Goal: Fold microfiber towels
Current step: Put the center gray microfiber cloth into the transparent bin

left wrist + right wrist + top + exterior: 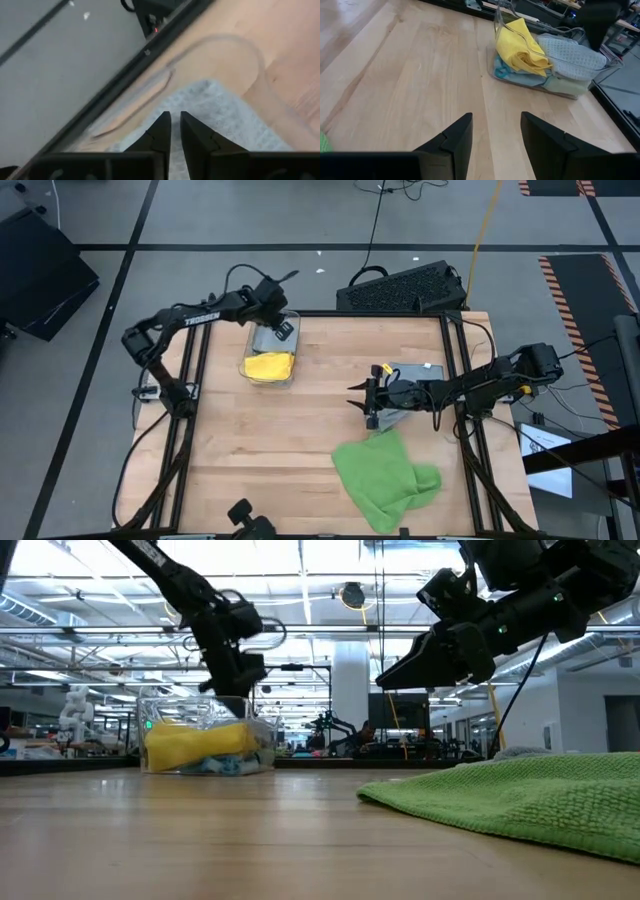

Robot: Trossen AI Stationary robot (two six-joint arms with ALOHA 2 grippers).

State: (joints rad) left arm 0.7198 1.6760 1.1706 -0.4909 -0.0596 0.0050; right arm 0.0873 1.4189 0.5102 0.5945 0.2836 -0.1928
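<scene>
Microfiber grey waffle towel (220, 117) lies beneath left gripper (172, 120), fingers nearly together; right gripper (495, 125) hovers parted beside bright green towel (385, 475).

From my station I see a grey floor (250, 210) around the wooden worktop (270, 440), crossed by dark lines. Striped hazard tape (585, 290) runs along the worktop's right side. A black box-like case stands just beyond its far edge. Looking across, there is a white pillar (350, 680), ceiling lights (300, 585) on trusses, and distant workstations (400, 745).
</scene>
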